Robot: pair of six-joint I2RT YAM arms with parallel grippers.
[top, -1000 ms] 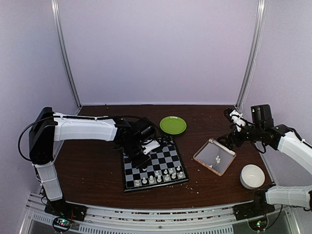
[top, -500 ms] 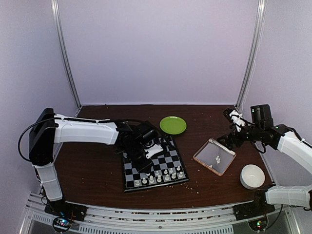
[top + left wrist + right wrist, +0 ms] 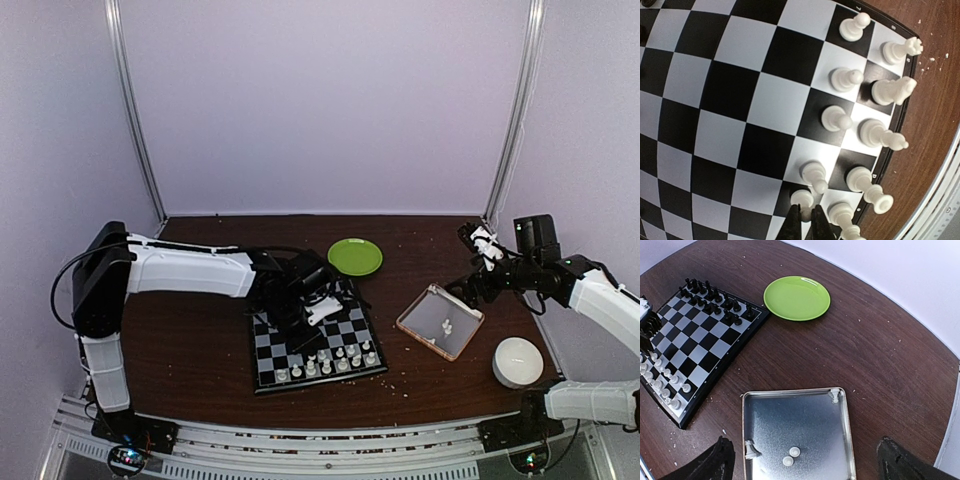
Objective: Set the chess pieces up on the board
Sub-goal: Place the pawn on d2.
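While a white pawn (image 3: 801, 197) is pinched in the left claw (image 3: 805, 214) over the board's (image 3: 765, 50) near rows, placing is judged in hand; lowering onto a free square and release are called for. The right claw (image 3: 807, 462) is held wide above the tray (image 3: 805, 425).

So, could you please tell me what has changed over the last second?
The left arm swung slightly right, carrying the closed left end effector further across the chessboard. Nothing was visibly picked up or released. The right end effector, open near the tray, and the white pieces stayed put.
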